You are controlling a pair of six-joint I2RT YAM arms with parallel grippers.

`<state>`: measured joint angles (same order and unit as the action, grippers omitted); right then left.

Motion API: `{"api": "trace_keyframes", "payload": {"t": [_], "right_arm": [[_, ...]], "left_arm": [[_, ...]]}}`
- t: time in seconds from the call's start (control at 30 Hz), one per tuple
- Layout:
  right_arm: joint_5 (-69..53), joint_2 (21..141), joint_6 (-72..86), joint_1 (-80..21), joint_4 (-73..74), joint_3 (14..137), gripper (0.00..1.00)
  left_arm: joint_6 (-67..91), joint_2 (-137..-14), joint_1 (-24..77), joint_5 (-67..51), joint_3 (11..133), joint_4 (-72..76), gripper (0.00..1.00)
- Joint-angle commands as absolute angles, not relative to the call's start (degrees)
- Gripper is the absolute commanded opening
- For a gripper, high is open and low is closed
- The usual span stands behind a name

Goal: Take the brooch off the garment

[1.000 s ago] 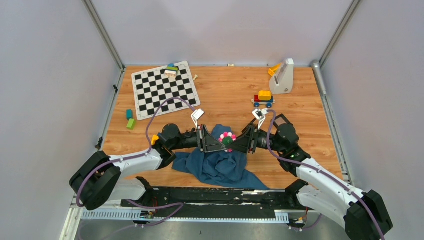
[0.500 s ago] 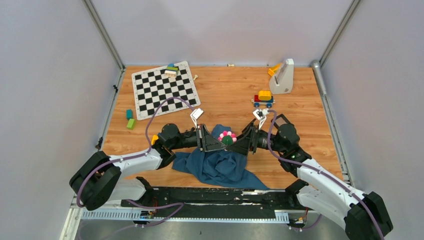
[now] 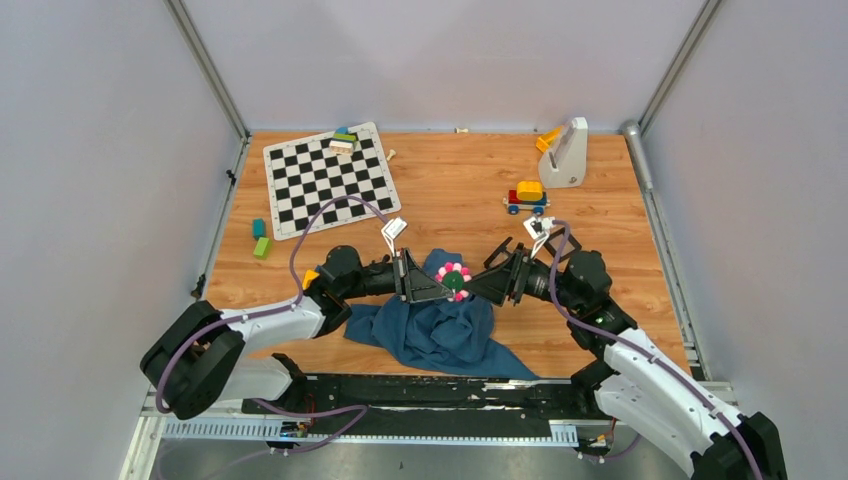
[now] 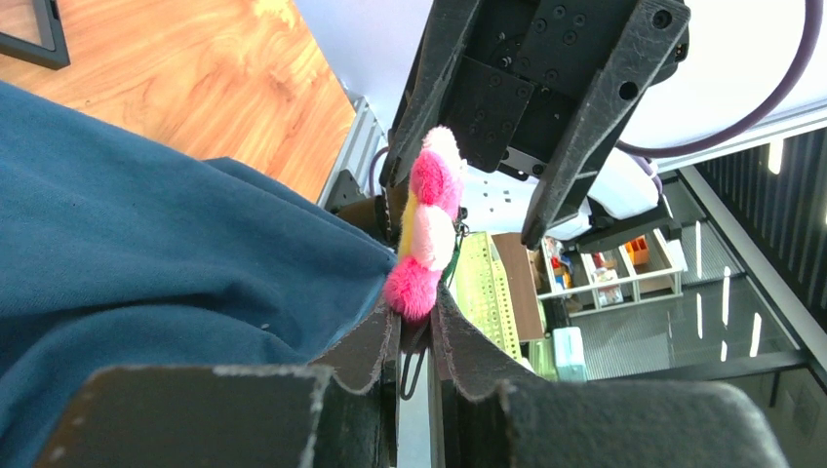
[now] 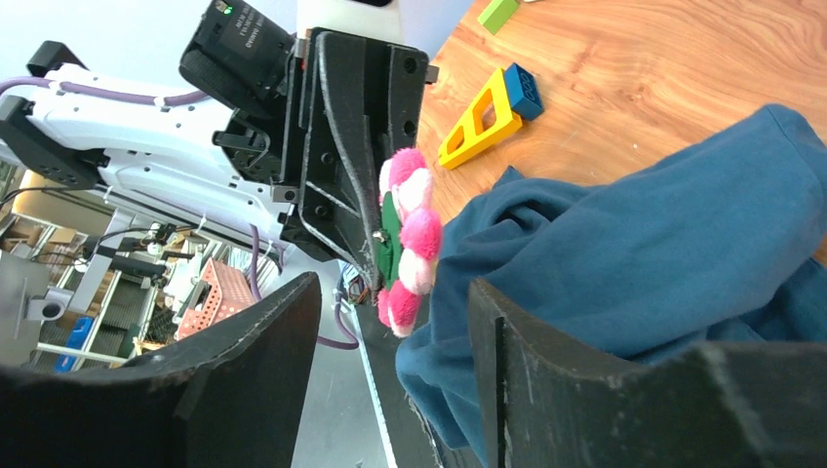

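One left gripper (image 4: 414, 336) clenches the fluffy, probably light pink-and-white flower brooch (image 4: 429, 234) by its stiffer back; right gripper (image 5: 395, 292) gapes beside the soft teal cloth garment (image 3: 440, 335).

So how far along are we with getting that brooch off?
Done: the left gripper pinches the brooch at its base. In hand: the brooch is held up clear of the teal garment; the right gripper is open, holding nothing. Left: no more pulling; it's already off the garment.

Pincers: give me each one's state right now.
Left pincer: shut on the brooch.
Right pincer: open, holding nothing.
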<state>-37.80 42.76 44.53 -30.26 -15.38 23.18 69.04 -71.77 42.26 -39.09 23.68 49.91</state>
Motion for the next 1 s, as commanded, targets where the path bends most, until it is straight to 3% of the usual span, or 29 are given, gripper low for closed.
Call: {"api": "trace_keyframes", "payload": {"t": [0.0, 0.4, 0.53, 0.57, 0.6, 0.73, 0.8, 0.97], "right_arm": [[-36.0, 43.3, 44.4, -30.1, -13.4, 24.6, 0.55], [-40.6, 46.7, 45.4, -30.1, -17.6, 25.6, 0.25], [-39.6, 46.6, 44.3, -30.1, -15.2, 27.0, 0.00], [-38.7, 46.3, 43.7, -30.1, -13.2, 27.8, 0.00], [-36.8, 45.7, 42.7, -30.0, -10.8, 28.8, 0.00], [-21.7, 42.0, 37.1, -30.1, 9.6, 37.4, 0.00], [-13.4, 40.4, 34.3, -30.0, 19.7, 42.0, 0.00], [8.8, 38.1, 31.3, -30.0, 36.7, 48.4, 0.00]], "left_arm": [[68.0, -73.1, 42.1, -41.8, 26.3, 52.8, 0.00], [68.4, -74.3, 42.2, -43.5, 27.2, 54.0, 0.00], [68.3, -75.2, 42.1, -43.4, 27.5, 54.1, 0.01], [68.0, -75.3, 42.2, -43.0, 27.4, 54.1, 0.05], [67.9, -75.2, 42.0, -42.6, 27.0, 54.1, 0.16], [64.4, -72.6, 41.5, -40.3, 26.4, 49.7, 0.44], [60.1, -69.6, 41.4, -38.5, 26.8, 42.4, 0.52], [48.0, -61.1, 41.4, -30.3, 30.1, 16.1, 0.58]]}}
